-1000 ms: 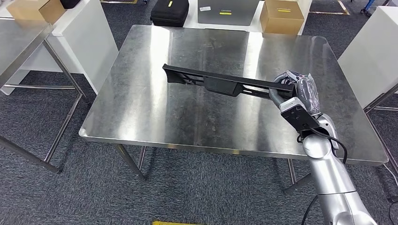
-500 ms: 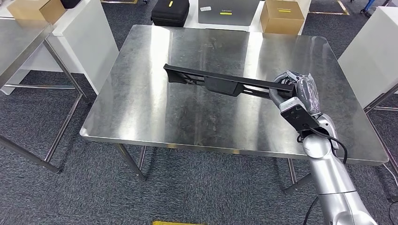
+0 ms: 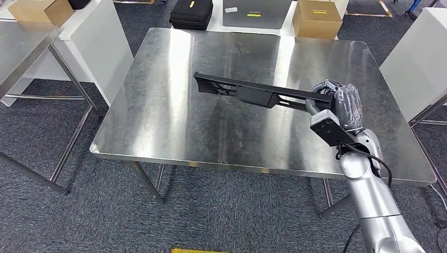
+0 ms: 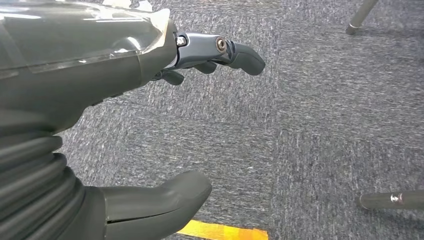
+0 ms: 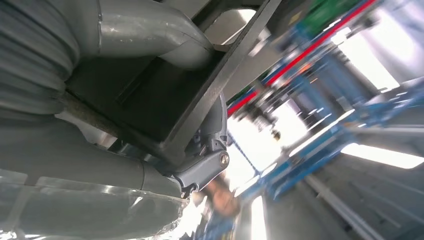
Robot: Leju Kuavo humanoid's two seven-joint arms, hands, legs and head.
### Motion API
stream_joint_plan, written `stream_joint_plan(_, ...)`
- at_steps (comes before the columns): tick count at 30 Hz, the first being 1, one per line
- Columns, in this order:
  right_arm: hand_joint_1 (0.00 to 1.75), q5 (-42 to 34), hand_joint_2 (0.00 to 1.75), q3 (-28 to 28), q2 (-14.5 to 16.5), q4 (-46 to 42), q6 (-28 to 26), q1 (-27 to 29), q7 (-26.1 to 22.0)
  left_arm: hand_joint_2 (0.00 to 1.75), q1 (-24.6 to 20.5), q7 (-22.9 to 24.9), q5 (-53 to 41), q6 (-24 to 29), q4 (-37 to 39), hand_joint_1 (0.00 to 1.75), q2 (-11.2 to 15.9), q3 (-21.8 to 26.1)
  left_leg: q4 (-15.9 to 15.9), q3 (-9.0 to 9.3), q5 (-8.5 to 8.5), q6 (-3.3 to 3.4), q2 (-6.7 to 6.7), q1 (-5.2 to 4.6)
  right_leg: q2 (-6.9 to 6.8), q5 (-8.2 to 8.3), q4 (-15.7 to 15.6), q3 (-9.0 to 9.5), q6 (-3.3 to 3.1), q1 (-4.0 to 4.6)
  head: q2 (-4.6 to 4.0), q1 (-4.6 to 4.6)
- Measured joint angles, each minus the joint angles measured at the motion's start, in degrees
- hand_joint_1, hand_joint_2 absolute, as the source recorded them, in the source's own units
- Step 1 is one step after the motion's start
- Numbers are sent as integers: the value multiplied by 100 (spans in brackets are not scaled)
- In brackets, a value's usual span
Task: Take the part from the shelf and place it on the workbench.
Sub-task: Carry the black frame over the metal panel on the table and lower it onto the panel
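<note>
Right hand (image 3: 337,103) is wrapped around one end of the long black part (image 3: 253,93), thumb on one face and fingers on the other as I read it in the right wrist view (image 5: 150,100), so I am holding the part by its tip alone. From the hand the part reaches away across the steel bench (image 3: 158,132), over its middle; whether the far end touches the surface or hangs just above it I cannot tell. My left hand (image 4: 150,125) hangs by the floor, holding nothing, thumb and fingers apart. What worries me is leverage: with all the length out beyond the hand, the far end could dip and strike the bench first, or the part could twist in my grip if I let go before it lies flat, and then it may slide on the smooth steel. I would lower it level and release only once it rests along its whole length. For room, there is bare steel on every side of the part, and the bench edge nearest my arm lies just behind the hand, so I would keep the part forward of it. A cardboard box (image 3: 316,18) and a black case (image 3: 191,13) sit just beyond the far edge.
</note>
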Motion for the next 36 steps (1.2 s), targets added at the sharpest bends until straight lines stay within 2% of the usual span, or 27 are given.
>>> stream_joint_plan(6,175,1507,175,47,-166,595,-711,-464,584,175,-2,-269,-18,42,0,0,-2,-3,0,-2,5,8,1,-1,1,5,0,0,7,-1,0,0)
stream_joint_plan(9,175,1795,175,83,-201,1208,-810,-939,631,175,-5,-359,-20,73,0,0,-4,-5,0,-2,10,14,2,-2,1,10,0,-1,13,-1,0,-1)
stream_joint_plan(14,175,1941,175,181,-208,2278,-894,-1739,525,175,-11,-384,-45,145,0,0,-4,-13,0,-2,15,20,2,-1,0,11,0,-1,15,0,0,-1)
stream_joint_plan(21,175,1924,175,465,-113,3416,-927,-2486,207,175,-27,-390,61,170,-32,0,-15,-96,0,-3,16,20,2,-1,0,11,2,-1,15,0,0,0)
stream_joint_plan(28,175,1943,175,803,41,4066,-973,-2776,131,175,-23,-391,395,457,-181,0,-56,-448,0,-3,16,20,1,-1,0,11,2,0,15,0,0,0)
stream_joint_plan(34,175,1893,175,1038,142,4308,-1035,-2812,66,175,11,-391,839,469,-279,0,-64,-892,0,-2,16,20,1,-1,0,11,2,0,15,0,0,-1)
stream_joint_plan(36,87,1885,175,1090,166,4356,-1056,-2812,58,175,19,-391,927,458,-289,0,-63,-1017,0,-2,16,20,1,-1,0,11,2,0,15,0,0,0)
